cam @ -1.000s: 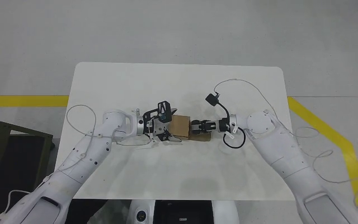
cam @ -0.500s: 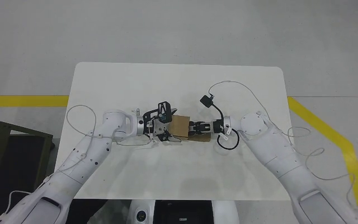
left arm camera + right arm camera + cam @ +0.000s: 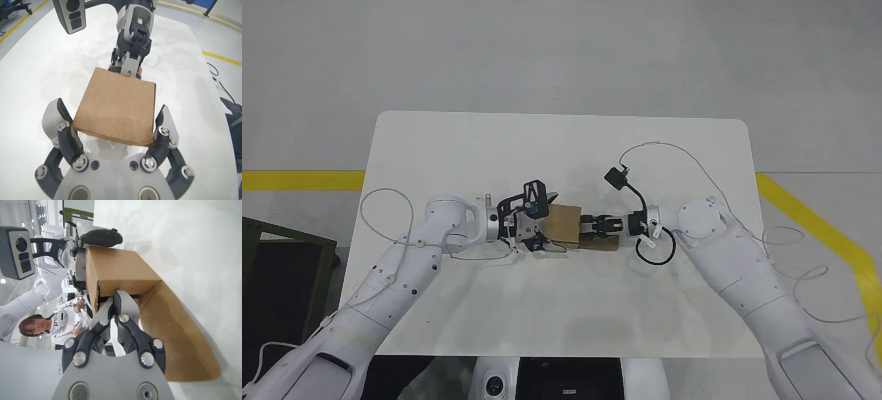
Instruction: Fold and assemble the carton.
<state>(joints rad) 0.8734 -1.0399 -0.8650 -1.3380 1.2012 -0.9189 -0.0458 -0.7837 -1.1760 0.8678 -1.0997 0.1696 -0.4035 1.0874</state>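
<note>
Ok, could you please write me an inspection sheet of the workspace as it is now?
surface: white table, carton near its middle.
job's things: brown carton, partly folded, one flap unfolded at the right tool's end.
clutter: nothing seen.
grippers: left tool open around one end of the carton; right tool shut and empty at the opposite end.
cables: thin white cable on the table by the left arm; black cable looped at the right wrist.
surroundings: grey floor with a yellow line.

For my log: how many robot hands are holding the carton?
1. The left hand is open around the carton at one end; the right hand is shut and empty at its opposite end.
</note>
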